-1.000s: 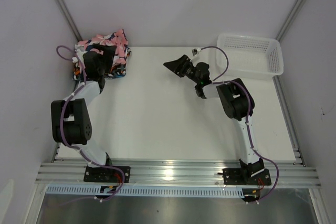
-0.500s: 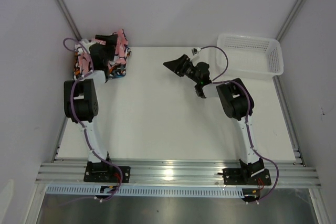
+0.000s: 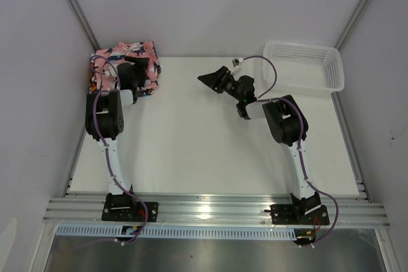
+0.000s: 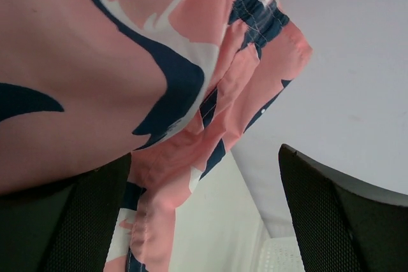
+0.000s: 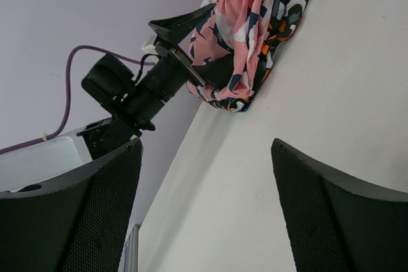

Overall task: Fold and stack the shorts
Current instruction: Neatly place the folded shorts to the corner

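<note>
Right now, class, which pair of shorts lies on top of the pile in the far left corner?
The pink, navy and white pair lies on top; the orange-black camouflage pair shows only as an edge beneath it.

Robot lab cell, white table (image 3: 210,151), aluminium rail frame (image 3: 217,209), plain enclosure walls (image 3: 210,4)
</note>
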You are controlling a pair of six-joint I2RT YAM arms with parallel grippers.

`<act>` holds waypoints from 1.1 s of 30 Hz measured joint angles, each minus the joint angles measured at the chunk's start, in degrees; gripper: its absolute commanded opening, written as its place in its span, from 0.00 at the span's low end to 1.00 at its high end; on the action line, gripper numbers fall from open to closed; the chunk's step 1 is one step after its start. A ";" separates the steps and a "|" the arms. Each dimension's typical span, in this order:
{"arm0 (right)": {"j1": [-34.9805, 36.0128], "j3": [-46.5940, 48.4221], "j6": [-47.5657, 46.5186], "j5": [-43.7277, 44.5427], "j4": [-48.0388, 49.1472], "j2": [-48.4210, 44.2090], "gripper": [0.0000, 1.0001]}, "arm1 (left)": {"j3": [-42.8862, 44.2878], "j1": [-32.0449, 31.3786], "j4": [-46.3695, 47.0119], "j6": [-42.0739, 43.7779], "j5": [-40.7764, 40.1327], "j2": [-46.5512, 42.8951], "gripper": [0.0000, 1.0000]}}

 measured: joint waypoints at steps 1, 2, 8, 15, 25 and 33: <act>-0.02 0.02 -0.20 -0.17 0.00 0.00 0.87 | 0.37 -0.07 -1.51 1.14 0.04 -0.68 0.99; -0.09 0.02 -0.46 -0.31 -0.02 0.00 0.89 | 0.66 -0.17 -3.04 2.34 0.02 -1.70 0.99; -1.01 0.02 -5.44 -1.42 -2.69 -0.24 0.99 | -0.09 -1.29 -10.60 9.88 -0.07 -14.60 0.99; -2.05 -9.55 -15.43 -0.09 -11.13 -14.25 0.99 | -10.75 -4.90 -14.69 16.87 -1.53 -42.25 0.99; -0.20 -20.57 -28.79 8.00 -34.58 -53.29 0.99 | -31.56 -6.14 -22.86 20.50 -1.90 -69.59 0.99; -0.11 -35.19 -35.63 18.51 -55.65 -84.94 1.00 | -46.07 -6.25 -29.77 21.64 5.88 -88.02 0.99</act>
